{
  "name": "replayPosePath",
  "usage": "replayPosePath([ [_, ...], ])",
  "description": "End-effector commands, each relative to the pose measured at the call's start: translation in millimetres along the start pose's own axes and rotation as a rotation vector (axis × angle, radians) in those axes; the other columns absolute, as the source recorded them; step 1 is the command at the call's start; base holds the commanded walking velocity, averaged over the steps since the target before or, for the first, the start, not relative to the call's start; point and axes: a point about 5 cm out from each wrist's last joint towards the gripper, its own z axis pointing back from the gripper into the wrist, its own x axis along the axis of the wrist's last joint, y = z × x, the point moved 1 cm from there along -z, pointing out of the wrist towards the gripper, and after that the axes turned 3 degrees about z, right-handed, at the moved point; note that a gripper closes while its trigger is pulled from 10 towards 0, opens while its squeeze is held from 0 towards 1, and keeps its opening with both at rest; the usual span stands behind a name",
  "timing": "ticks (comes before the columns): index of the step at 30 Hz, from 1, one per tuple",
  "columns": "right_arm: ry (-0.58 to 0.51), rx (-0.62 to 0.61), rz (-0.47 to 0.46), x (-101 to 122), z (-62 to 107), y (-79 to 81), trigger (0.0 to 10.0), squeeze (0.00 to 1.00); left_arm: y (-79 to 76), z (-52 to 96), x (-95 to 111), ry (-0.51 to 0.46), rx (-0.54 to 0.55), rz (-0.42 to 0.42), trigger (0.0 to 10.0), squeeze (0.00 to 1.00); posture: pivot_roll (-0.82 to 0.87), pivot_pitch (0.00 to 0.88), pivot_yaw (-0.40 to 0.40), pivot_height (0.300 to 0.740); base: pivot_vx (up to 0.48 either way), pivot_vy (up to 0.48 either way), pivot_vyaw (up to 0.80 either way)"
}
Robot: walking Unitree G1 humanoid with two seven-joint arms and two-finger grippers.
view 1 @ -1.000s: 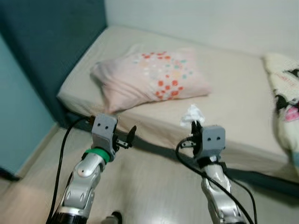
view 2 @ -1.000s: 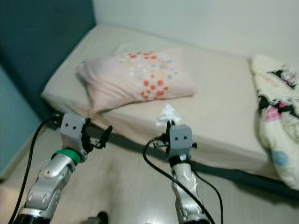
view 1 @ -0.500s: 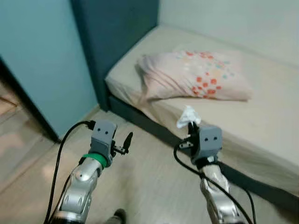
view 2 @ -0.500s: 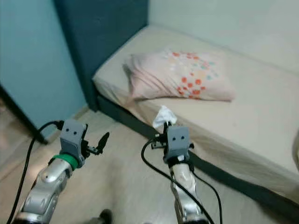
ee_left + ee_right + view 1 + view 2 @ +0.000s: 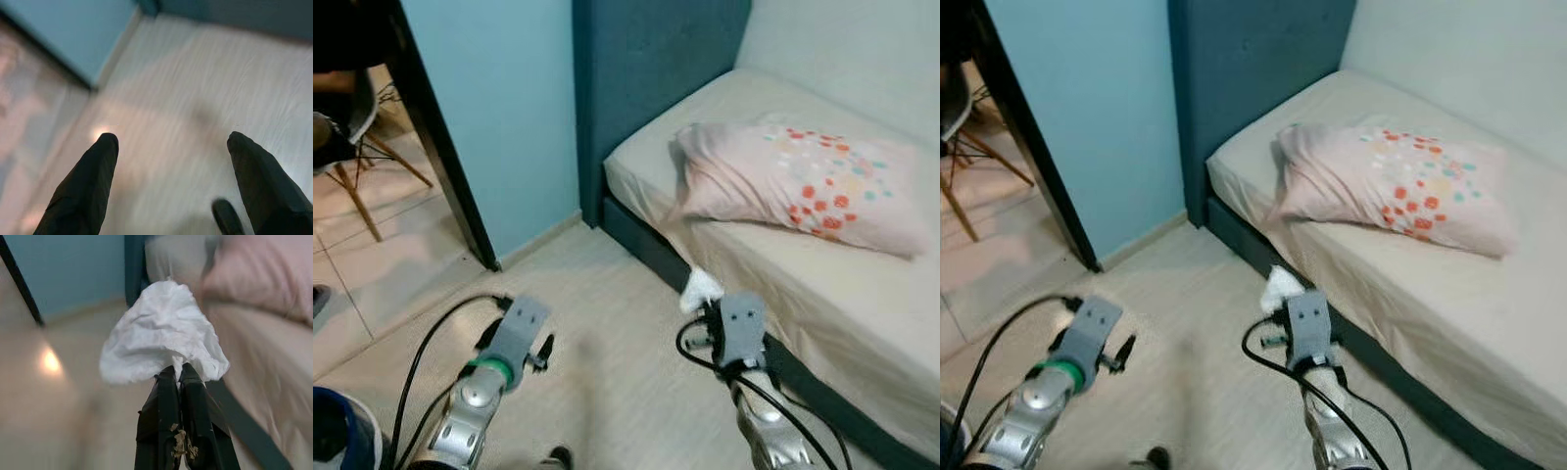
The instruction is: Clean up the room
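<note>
The right gripper [image 5: 178, 374] pinches a crumpled white tissue [image 5: 164, 333] at its tips, held out over the pale floor [image 5: 607, 333] with the bed [image 5: 822, 284] and pillow [image 5: 803, 181] just beyond and to its right. The left gripper [image 5: 173, 147] hangs spread wide and empty over the floor. Carrying the tissue to a bin probably calls for a steady pinch, since only one small fold is clamped.

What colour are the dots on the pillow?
Mostly red and orange, some pale blue, on the soft pink pillow; clearest in the left eye view.
</note>
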Motion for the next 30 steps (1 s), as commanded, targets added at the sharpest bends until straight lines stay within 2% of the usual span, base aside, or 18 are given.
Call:
replayPosePath([
  [1,0.025,0.017,-0.015,-6,2.5,4.2,10.0,0.00,1.7,3.6,-16,0.052,0.021,-0.010,10.0,0.00,0.06,0.074,-0.025,0.735,0.000,0.000,0.79],
  [2,0.036,0.036,-0.023,-10,4.4,8.1,10.0,0.00,3.8,6.3,-27,0.099,0.051,0.014,10.0,0.00,0.06,0.077,-0.019,0.735,0.000,0.000,0.79],
  [6,0.023,0.057,-0.027,-8,3.2,13.3,10.0,0.00,8.4,6.2,-31,0.127,0.078,0.046,10.0,0.00,0.06,0.080,-0.018,0.735,0.000,0.000,0.79],
  [12,-0.027,0.100,-0.023,2,-5.4,22.8,10.0,0.00,6.2,1.8,-26,0.081,0.063,0.020,10.0,0.00,0.07,0.084,-0.011,0.735,0.000,0.000,0.79],
  [22,-0.091,0.154,-0.019,16,-8.8,30.7,10.0,0.00,9.1,0.3,-20,0.056,0.086,0.030,10.0,0.00,0.07,0.088,-0.009,0.735,0.000,0.000,0.79],
  [30,-0.206,0.244,-0.084,41,-14.7,41.0,10.0,0.00,11.0,-3.1,-7,-0.007,0.087,0.058,10.0,0.00,0.08,0.092,-0.006,0.735,0.000,0.000,0.79],
])
